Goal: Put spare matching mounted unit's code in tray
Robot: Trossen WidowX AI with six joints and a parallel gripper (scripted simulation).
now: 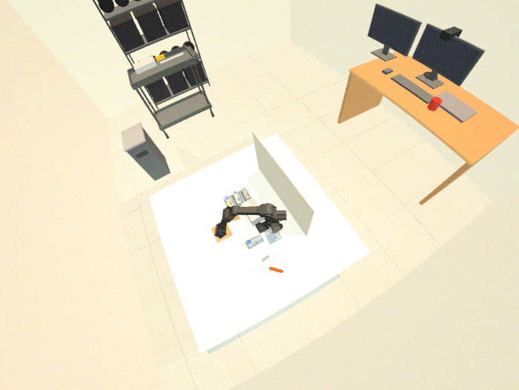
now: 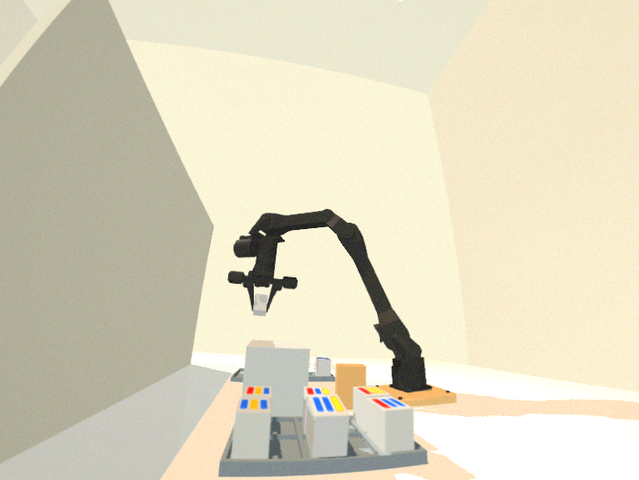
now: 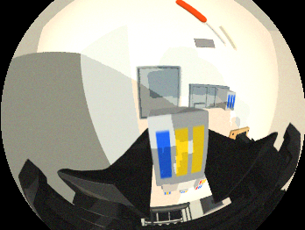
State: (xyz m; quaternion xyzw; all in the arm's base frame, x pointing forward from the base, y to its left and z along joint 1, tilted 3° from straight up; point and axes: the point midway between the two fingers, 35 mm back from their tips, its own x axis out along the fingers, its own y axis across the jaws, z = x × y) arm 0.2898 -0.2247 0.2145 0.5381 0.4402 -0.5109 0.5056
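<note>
My gripper (image 2: 259, 309) (image 3: 179, 149) is shut on a pale grey spare (image 2: 260, 303) (image 3: 172, 147). The spare's face toward the wrist camera has one blue and two yellow stripes. It is held high in the air, above and beyond the big grey box in the exterior view. The shallow grey square tray (image 1: 273, 238) (image 3: 164, 81) holds no unit and appears beyond the held spare in the wrist view. I cannot tell which thing is the mounted unit, and no code on its back is readable.
A divided rack (image 1: 256, 241) (image 3: 199, 91) holds a unit (image 3: 230, 101) with blue stripes. Another rack (image 2: 330, 461) holds several striped units. A big grey box (image 2: 276, 379), an orange block (image 2: 350, 381), an orange-handled screwdriver (image 1: 276, 269) (image 3: 191, 10) and a tall panel (image 1: 281, 184) stand or lie around.
</note>
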